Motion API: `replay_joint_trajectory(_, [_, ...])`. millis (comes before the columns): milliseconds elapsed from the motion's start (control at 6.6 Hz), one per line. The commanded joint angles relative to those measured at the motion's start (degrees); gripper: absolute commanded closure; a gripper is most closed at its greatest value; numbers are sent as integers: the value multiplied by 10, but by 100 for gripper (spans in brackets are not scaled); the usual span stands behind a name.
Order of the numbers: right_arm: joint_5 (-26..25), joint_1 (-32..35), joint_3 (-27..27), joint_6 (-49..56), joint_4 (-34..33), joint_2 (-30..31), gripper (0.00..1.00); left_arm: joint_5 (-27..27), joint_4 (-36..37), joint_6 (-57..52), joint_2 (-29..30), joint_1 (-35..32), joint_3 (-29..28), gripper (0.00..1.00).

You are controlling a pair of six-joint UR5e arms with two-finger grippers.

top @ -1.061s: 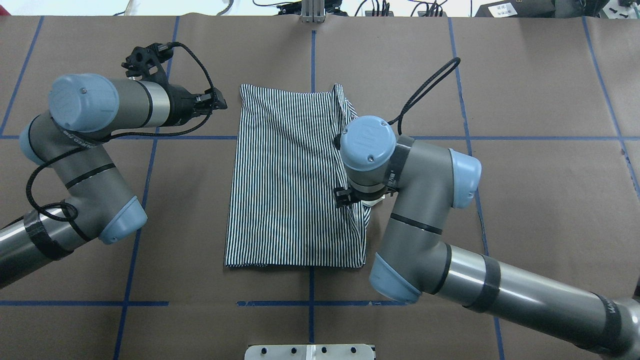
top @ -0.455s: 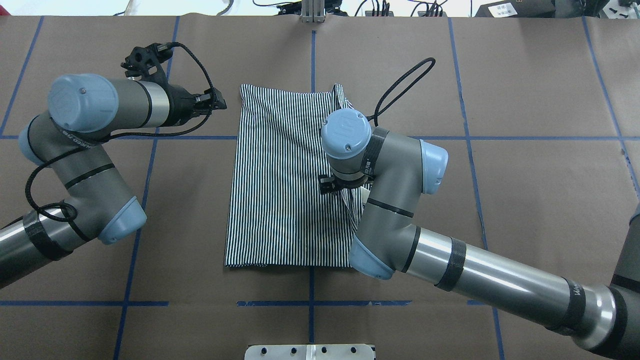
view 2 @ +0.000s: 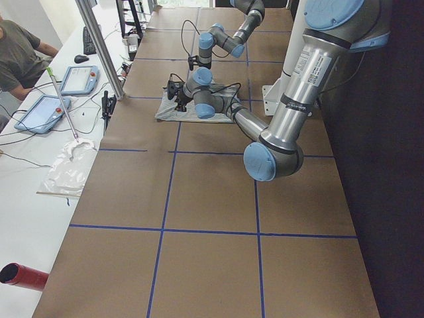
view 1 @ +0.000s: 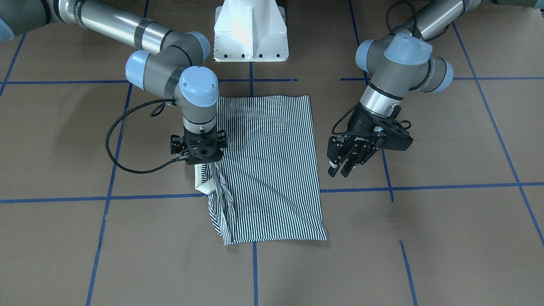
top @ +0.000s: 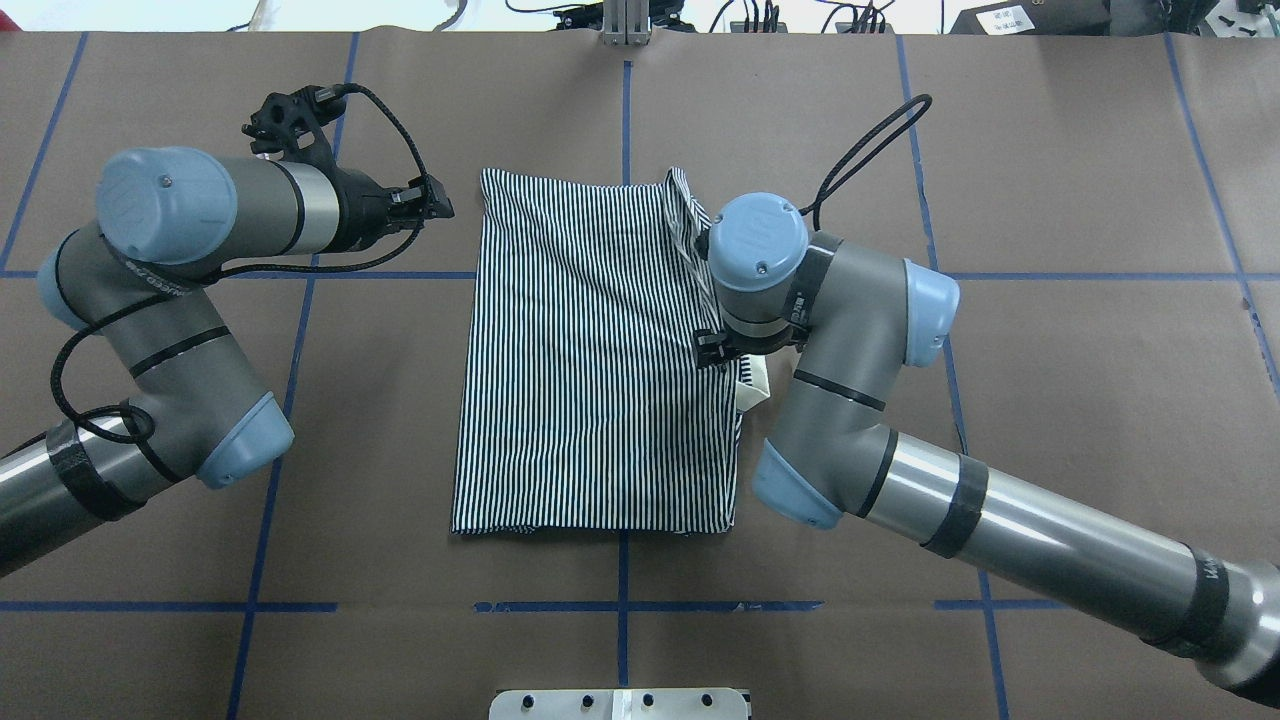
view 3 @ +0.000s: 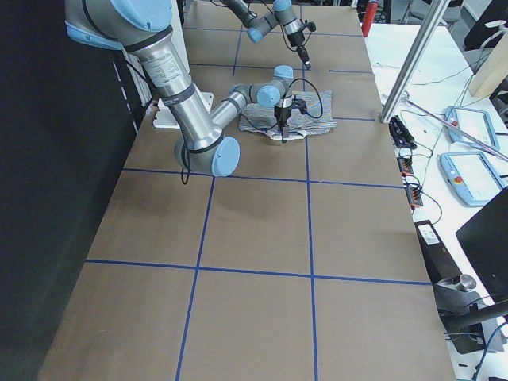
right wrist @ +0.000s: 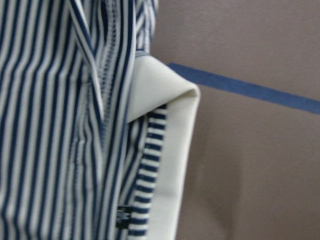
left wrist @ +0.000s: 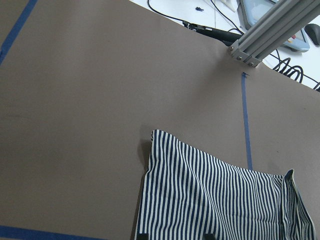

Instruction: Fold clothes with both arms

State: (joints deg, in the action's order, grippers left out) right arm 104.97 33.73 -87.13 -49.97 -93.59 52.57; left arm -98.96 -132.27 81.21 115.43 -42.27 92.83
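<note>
The striped polo shirt (top: 590, 350) lies folded in a flat rectangle at the table's middle; it also shows in the front view (view 1: 267, 170). Its white collar (top: 752, 385) sticks out at the robot's right edge, and fills the right wrist view (right wrist: 175, 150) next to a loose striped fold. My right gripper (top: 715, 350) points down just above that edge by the collar (view 1: 203, 183). Its fingers are hidden, so I cannot tell their state. My left gripper (view 1: 340, 171) is open and empty, and hovers beside the shirt's far left corner (left wrist: 165, 145).
The white pedestal base (view 1: 250, 29) stands at the robot's side of the table. Blue tape lines (top: 625, 120) grid the brown table cover. An aluminium post (top: 625, 20) rises at the far edge. Tablets (view 2: 46, 109) and a person sit beyond it.
The right arm swung left over the shirt, then back right and farther from the robot, to the collar edge. The left arm has not moved. The shirt lies much as before.
</note>
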Motion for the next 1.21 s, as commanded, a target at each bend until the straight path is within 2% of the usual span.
replay_joint_trajectory(0, [17,26,-52,35,-37,19,0,0,0,0,0,0,1,53])
replay_joint_trajectory(152, [18,24,-52,13,-34,4,0,0,0,0,0,0,0,53])
replay_joint_trajectory(303, [11,1,-63,-98,-30,-1,0,0,0,0,1,0,2,53])
replay_joint_trajectory(455, [-16,-39,-105,-206,-30,15,0,0,0,0,1,0,3,53])
replay_joint_trajectory(606, [-83,-103,-148,-320,-29,33,5,0,0,-1,0,-1,3,53])
replay_joint_trajectory(758, [-112,-137,-157,-466,-28,33,8,0,0,-1,1,-1,3,53])
replay_joint_trajectory(910, [-127,-160,-167,-571,-6,38,12,0,0,0,0,-2,3,53])
replay_joint_trajectory(1061, [-131,-175,-159,-666,63,64,14,0,0,0,1,-1,3,53])
